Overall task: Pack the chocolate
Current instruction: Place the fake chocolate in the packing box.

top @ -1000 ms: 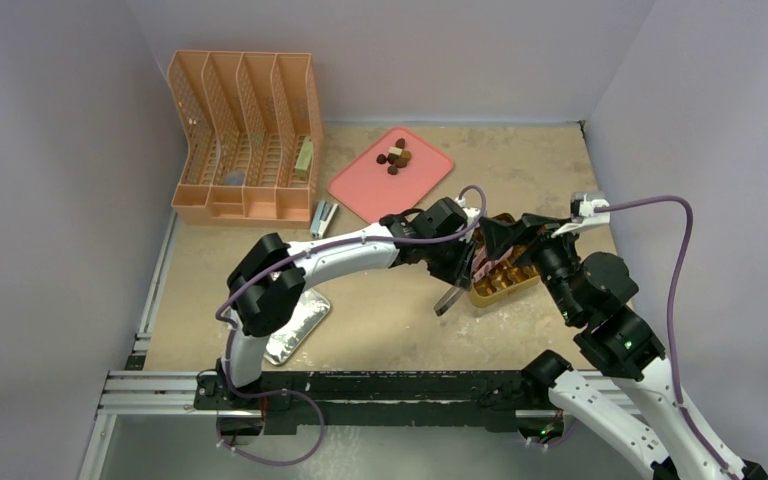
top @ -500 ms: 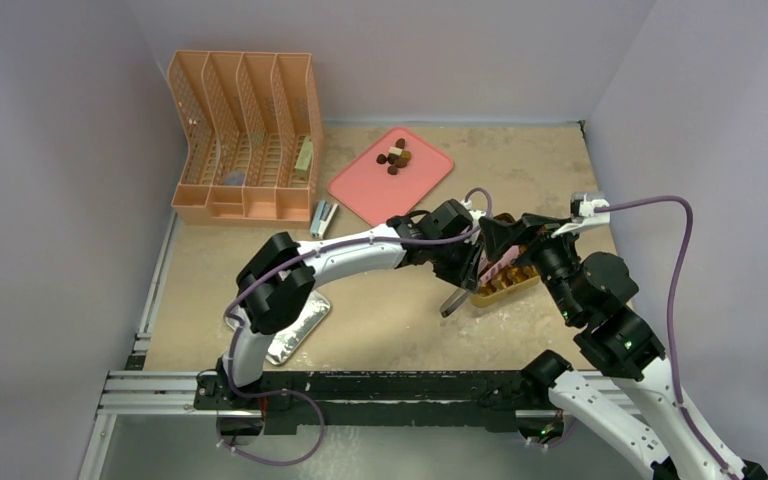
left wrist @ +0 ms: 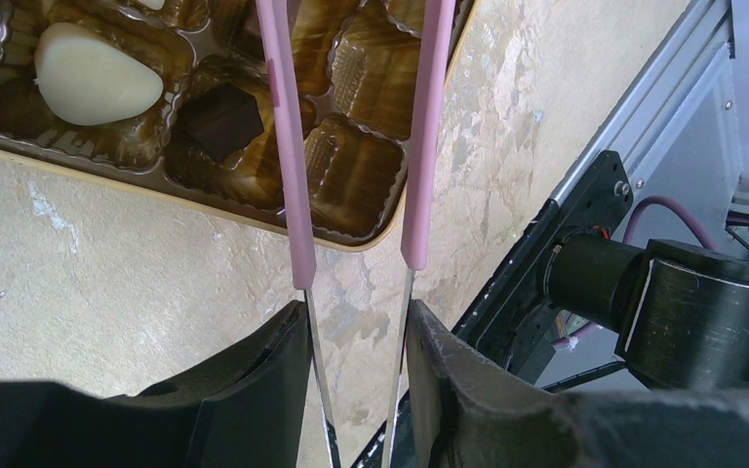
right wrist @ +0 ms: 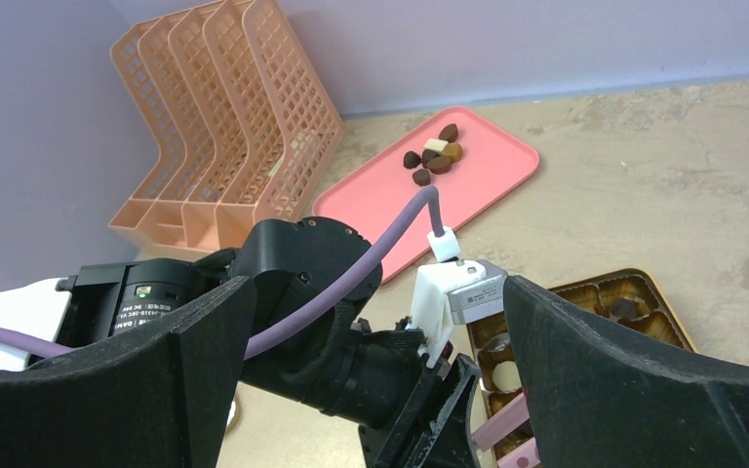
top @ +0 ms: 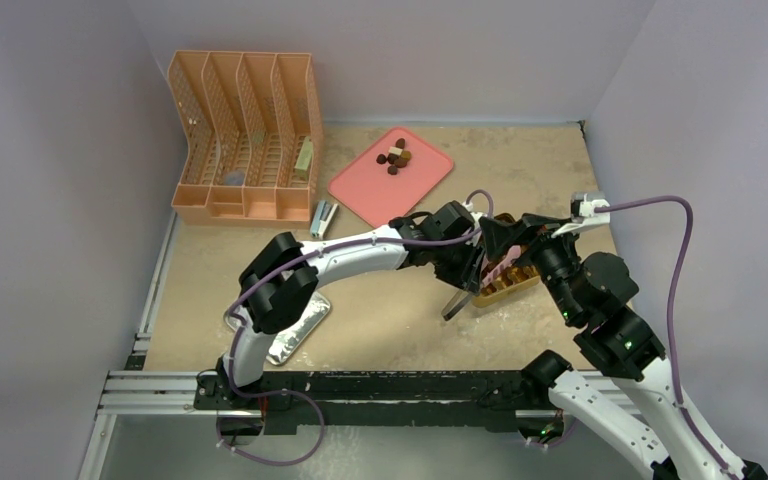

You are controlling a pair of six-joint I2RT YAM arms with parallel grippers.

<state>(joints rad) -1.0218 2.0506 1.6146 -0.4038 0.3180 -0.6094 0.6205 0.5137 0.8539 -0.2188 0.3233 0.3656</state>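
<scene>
My left gripper point(left wrist: 356, 322) is shut on a pair of pink-tipped tongs point(left wrist: 292, 146), its fingers pressing the metal arms. The tong arms stand apart over the gold box point(left wrist: 156, 190), with nothing visible between them. A pale cream chocolate point(left wrist: 88, 73) and a dark chocolate point(left wrist: 219, 122) sit in the box's cups. Several more chocolates point(top: 395, 158) lie on the pink tray point(top: 415, 185). My right gripper point(right wrist: 378, 292) hangs open just above the left wrist and the gold box point(right wrist: 644, 288), holding nothing.
An orange mesh file organizer point(top: 245, 135) stands at the back left, a small stapler point(top: 323, 216) in front of it. A silver foil sheet point(top: 295, 325) lies by the left arm's base. Both arms crowd together over the gold box point(top: 508, 288).
The left gripper has eased open and the tong arms have spread wider. The left arm shifted slightly right toward the box. The right arm has not moved.
</scene>
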